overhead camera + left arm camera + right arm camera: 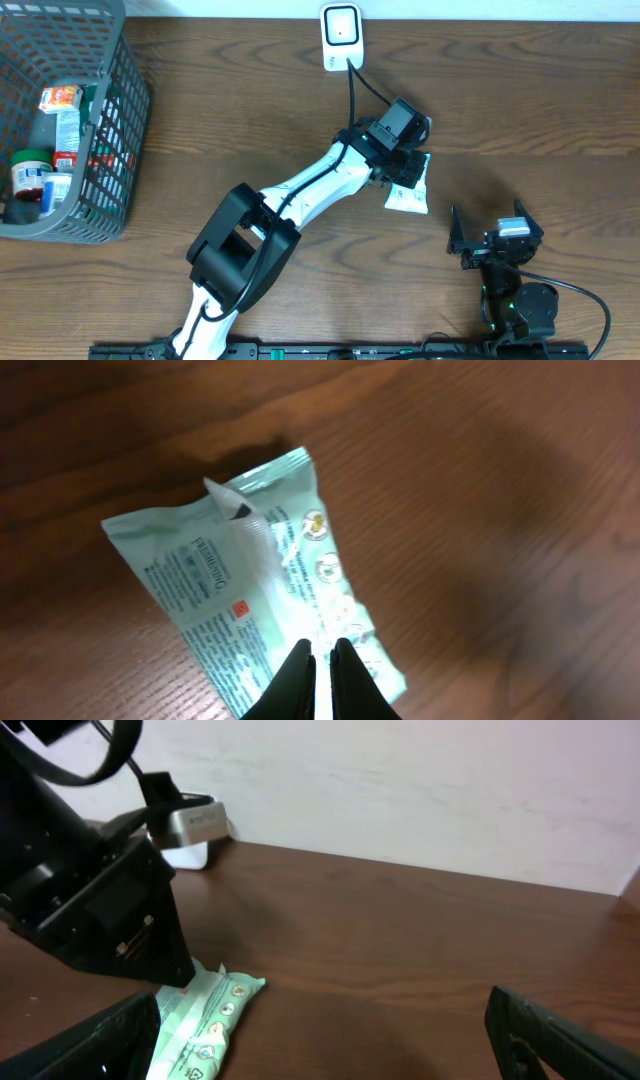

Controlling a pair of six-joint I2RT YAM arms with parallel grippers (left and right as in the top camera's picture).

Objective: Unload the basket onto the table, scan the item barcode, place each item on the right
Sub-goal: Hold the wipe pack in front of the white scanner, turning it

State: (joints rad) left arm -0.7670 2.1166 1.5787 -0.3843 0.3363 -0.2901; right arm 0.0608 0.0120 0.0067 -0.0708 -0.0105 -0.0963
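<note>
Left pincer pinches glossy mint-green printed packet by its edge; right pincer gapes wide.

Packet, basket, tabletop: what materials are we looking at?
Packet: thin plastic film, mint green and glossy, judging by crinkles and sheen. Basket: grey moulded plastic lattice, probably. Tabletop: dark wood or wood-look laminate; grain shows, low sheen.

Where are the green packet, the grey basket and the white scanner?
green packet [255, 588]: left wrist view, middle of the wrapper.
grey basket [125, 120]: overhead view, its right mesh wall.
white scanner [340, 30]: overhead view, its front face.
</note>
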